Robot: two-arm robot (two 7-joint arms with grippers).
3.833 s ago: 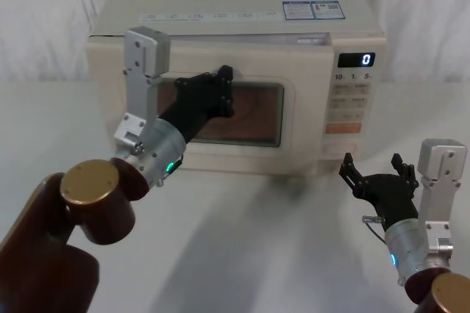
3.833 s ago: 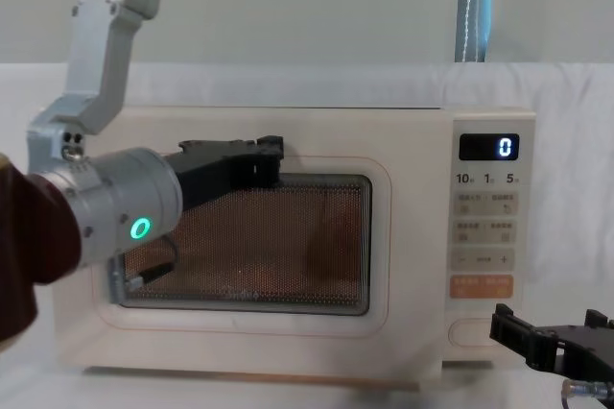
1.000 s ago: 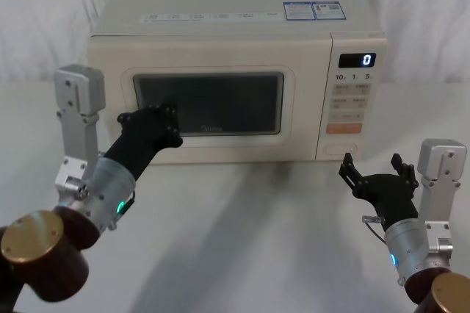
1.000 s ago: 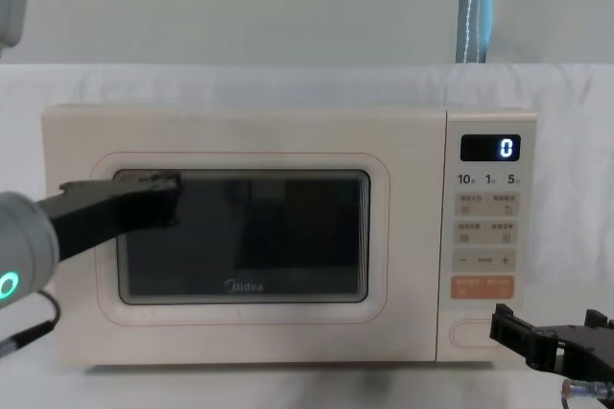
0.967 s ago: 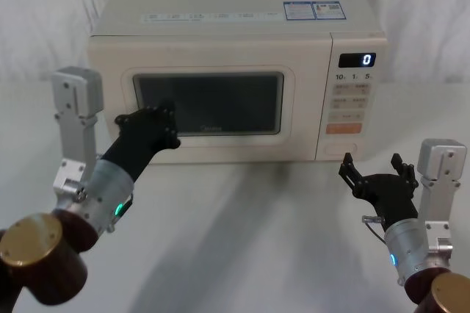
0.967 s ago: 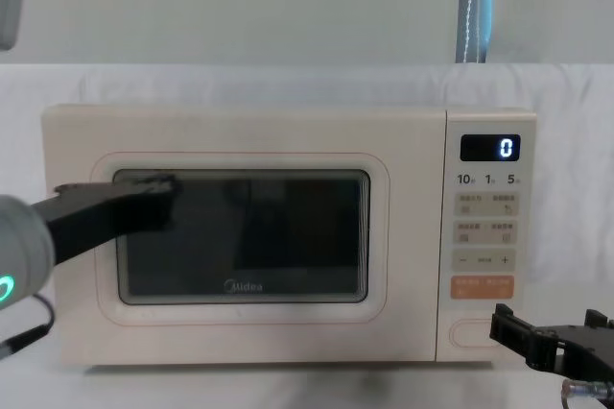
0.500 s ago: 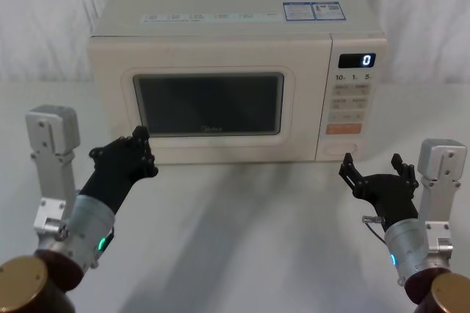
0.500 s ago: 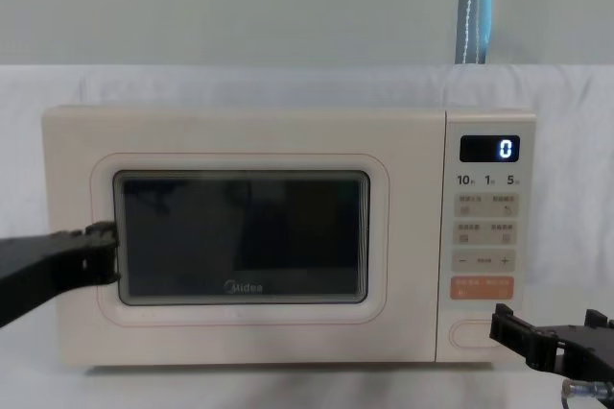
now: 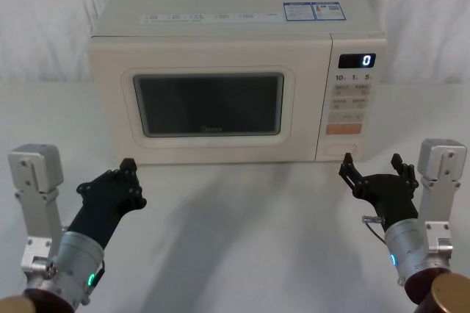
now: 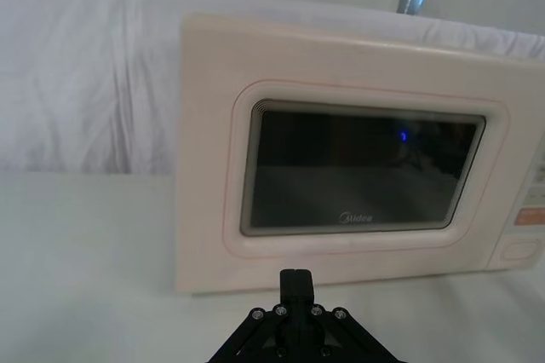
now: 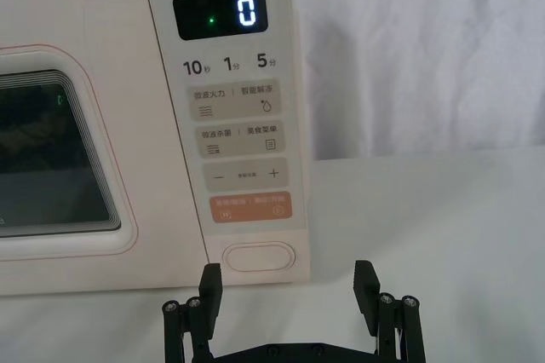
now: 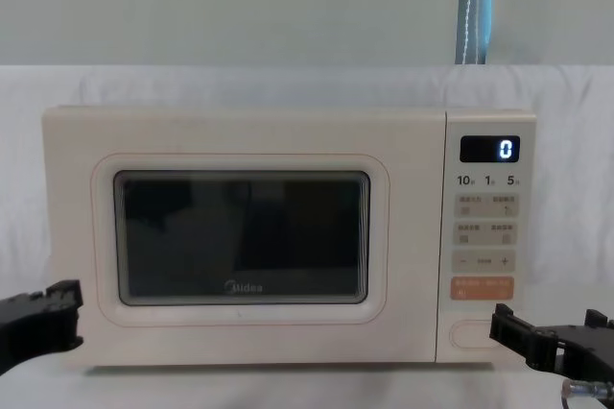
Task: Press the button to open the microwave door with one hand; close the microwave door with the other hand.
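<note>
Microwave door (image 9: 209,103) shut, flush — stiff hinged panel, push free edge. Left gripper (image 9: 110,184) fingers closed, empty; right gripper (image 9: 374,173) fingers spread, below button (image 11: 260,256).

Left pincer (image 12: 38,324) cut by chest-view edge; panel key labels (image 9: 349,100) too small.

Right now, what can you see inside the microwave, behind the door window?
The microwave door is shut. Its window is dark; only faint reflections show on the glass, and nothing inside can be made out. The cavity behind it is hidden.
</note>
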